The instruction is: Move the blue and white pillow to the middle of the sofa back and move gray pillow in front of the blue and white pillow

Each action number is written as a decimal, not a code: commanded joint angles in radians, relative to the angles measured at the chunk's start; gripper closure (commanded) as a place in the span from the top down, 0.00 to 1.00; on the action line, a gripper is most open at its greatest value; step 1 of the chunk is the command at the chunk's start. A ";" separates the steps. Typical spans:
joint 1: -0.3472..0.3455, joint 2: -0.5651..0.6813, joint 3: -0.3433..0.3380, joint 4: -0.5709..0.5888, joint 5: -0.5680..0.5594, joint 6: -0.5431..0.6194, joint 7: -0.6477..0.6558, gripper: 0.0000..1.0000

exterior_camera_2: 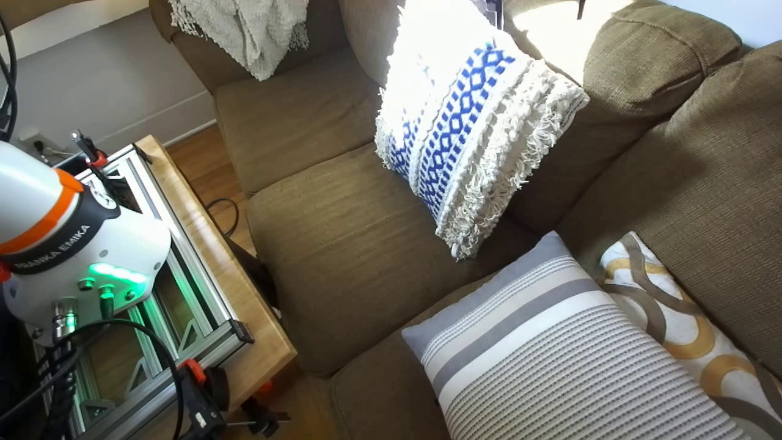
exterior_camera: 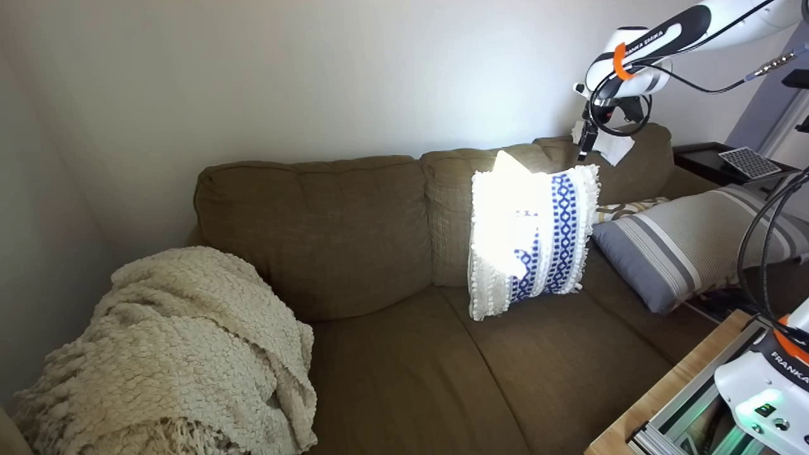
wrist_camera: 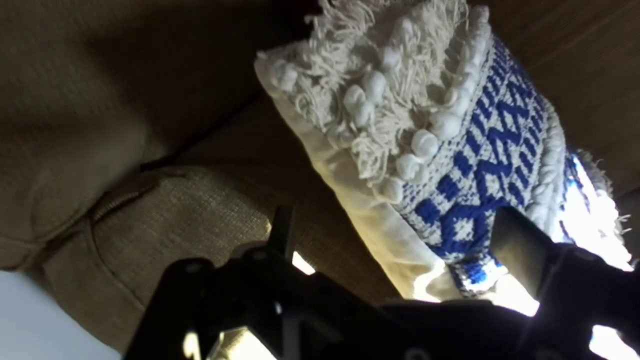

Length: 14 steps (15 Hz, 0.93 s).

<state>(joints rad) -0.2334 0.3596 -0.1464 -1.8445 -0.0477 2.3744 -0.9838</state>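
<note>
The olive-brown fabric sofa back (exterior_camera: 322, 234) likely props the square, blue-banded white pillow (exterior_camera: 537, 246); in an exterior view my empty claw (exterior_camera: 584, 151) gapes wide at its one o'clock.

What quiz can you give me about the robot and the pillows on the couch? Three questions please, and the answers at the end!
1. True or false: the gripper is open.
2. Which pillow sits nearest the fluffy cream blanket?
3. In both exterior views, which of these is partly hidden by the gray pillow?
A: the fluffy cream blanket
B: the loop-patterned pillow
C: the robot's base

Key:
1. True. Its jaws stand apart in the wrist view.
2. The blue and white pillow. The gray pillow lies farther away.
3. B.
</note>
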 commanded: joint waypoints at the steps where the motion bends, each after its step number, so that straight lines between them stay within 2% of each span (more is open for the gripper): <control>1: -0.021 -0.029 -0.018 -0.091 0.002 0.101 0.159 1.00; 5: -0.063 -0.010 -0.019 -0.133 0.043 0.196 0.299 1.00; 12: -0.113 -0.031 -0.057 -0.281 0.057 0.361 0.580 1.00; 13: -0.114 -0.014 -0.035 -0.225 0.031 0.312 0.527 1.00; 14: -0.118 -0.012 -0.038 -0.235 0.026 0.321 0.535 1.00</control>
<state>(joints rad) -0.3396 0.3502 -0.1975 -2.0786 -0.0075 2.6972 -0.4601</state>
